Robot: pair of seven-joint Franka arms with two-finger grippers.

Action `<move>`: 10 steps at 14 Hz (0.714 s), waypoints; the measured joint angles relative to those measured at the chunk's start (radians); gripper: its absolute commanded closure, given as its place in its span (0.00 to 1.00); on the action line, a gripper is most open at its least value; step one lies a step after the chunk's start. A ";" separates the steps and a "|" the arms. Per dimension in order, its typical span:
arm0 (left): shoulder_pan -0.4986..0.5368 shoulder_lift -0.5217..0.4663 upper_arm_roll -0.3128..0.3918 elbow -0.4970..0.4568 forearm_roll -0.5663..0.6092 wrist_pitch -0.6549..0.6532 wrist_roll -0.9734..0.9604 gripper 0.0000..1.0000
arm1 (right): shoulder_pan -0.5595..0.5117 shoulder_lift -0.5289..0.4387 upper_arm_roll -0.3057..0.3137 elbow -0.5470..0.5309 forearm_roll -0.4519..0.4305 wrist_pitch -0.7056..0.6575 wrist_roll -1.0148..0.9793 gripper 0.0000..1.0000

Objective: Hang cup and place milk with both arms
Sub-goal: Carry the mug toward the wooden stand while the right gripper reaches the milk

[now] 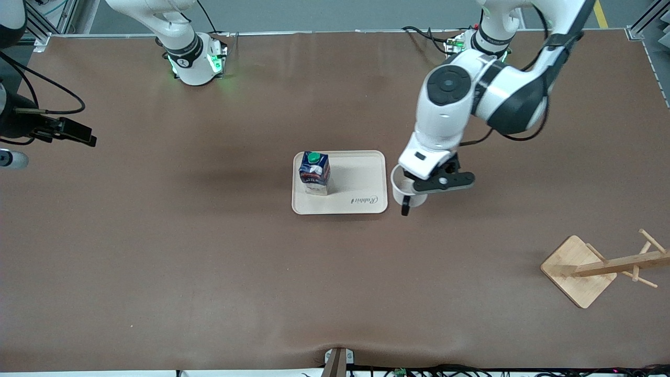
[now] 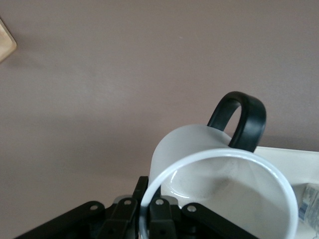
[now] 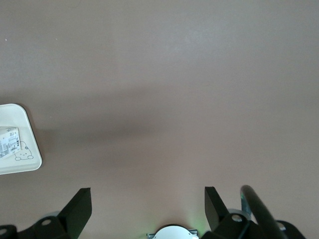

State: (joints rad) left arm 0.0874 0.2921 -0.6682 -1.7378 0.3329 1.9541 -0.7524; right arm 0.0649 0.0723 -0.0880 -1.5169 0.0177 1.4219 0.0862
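My left gripper (image 1: 412, 189) is shut on the rim of the cup (image 1: 400, 195), a white mug with a black handle (image 1: 405, 208), held over the table beside the tray's edge toward the left arm's end. In the left wrist view one finger sits inside the cup (image 2: 219, 174) and one outside; the left gripper (image 2: 144, 215) pinches its wall. The milk (image 1: 314, 173), a dark-blue carton with a green cap, stands upright on the cream tray (image 1: 361, 180). My right gripper (image 1: 89, 137) waits open at the right arm's end of the table; in its own view the right gripper (image 3: 148, 206) holds nothing.
A wooden cup rack (image 1: 602, 267) with pegs stands on a square base, nearer the front camera toward the left arm's end. A corner of the tray (image 3: 17, 159) shows in the right wrist view. Bare brown table lies between the tray and the rack.
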 measured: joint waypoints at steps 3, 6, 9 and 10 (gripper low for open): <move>0.116 -0.037 0.000 0.037 -0.081 -0.092 0.213 1.00 | 0.003 0.011 -0.001 0.003 0.000 0.002 0.000 0.00; 0.202 -0.063 0.000 0.105 -0.115 -0.224 0.371 1.00 | 0.008 0.028 -0.001 0.003 0.000 0.002 -0.002 0.00; 0.278 -0.067 0.000 0.147 -0.118 -0.296 0.508 1.00 | 0.050 0.056 0.000 0.002 0.000 0.000 -0.002 0.00; 0.304 -0.067 0.001 0.148 -0.118 -0.314 0.558 1.00 | 0.064 0.077 0.000 0.002 0.000 -0.002 -0.002 0.00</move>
State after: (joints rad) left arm 0.3915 0.2248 -0.6677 -1.5898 0.2150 1.6401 -0.1945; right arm 0.1294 0.1492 -0.0883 -1.5152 0.0179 1.4202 0.0846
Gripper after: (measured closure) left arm 0.947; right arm 0.000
